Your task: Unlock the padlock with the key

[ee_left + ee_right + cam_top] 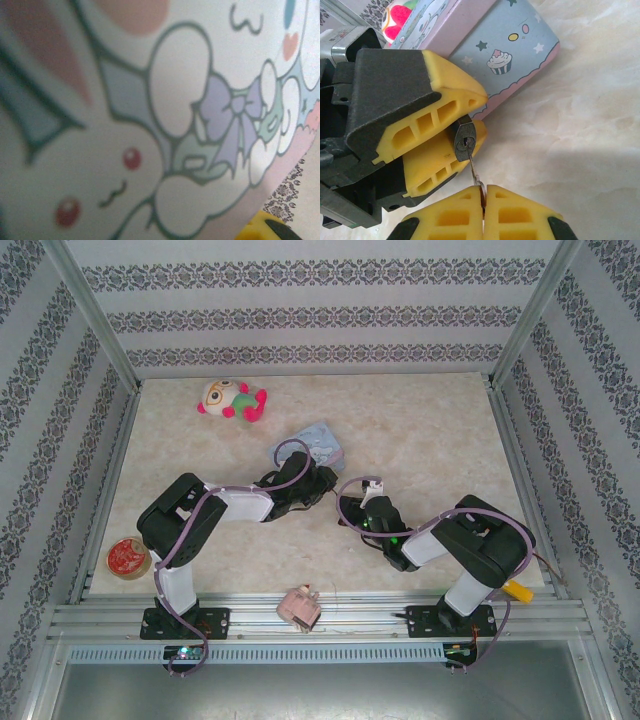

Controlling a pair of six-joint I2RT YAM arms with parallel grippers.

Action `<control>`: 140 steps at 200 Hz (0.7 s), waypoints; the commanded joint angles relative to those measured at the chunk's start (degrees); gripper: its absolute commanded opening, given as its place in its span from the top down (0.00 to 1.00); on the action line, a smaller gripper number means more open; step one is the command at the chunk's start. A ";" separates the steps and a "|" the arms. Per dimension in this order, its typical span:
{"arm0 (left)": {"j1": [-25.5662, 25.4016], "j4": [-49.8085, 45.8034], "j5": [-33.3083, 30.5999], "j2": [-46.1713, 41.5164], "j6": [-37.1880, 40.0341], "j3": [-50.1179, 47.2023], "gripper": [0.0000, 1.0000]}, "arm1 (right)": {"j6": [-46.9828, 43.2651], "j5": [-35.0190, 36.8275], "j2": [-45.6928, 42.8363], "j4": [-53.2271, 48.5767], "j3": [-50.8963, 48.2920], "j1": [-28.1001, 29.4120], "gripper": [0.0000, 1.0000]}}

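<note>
A pale marbled table (440,430) is seen from above. Near its middle, a pale blue cartoon tin (320,443) is laid down. Just in front of the tin, the padlock (465,142) is pinched between the yellow fingers of the left gripper (479,116). Its keyhole is turned toward the right gripper (483,200). The right gripper is pressed tight on the thin key (474,172). The key's tip is set at the keyhole.
</note>
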 commanded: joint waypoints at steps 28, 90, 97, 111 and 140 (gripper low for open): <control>0.20 -3.43 8.05 3.43 -7.66 -2.46 1.00 | 0.38 1.64 -0.91 3.25 1.05 -0.82 1.00; 0.29 -3.45 7.91 3.63 -7.75 -2.32 1.00 | 0.23 2.38 -2.52 3.25 0.26 -0.85 1.00; 0.29 -3.38 7.94 3.59 -7.74 -2.32 1.00 | 0.20 2.35 -2.62 3.16 0.26 -0.93 1.00; 0.29 -3.30 7.99 3.59 -7.80 -2.31 1.00 | 0.12 2.40 -2.80 3.12 0.31 -0.93 1.00; 0.29 -3.21 8.04 3.67 -7.82 -2.32 1.00 | 0.36 1.57 -2.13 2.98 0.85 -1.20 1.00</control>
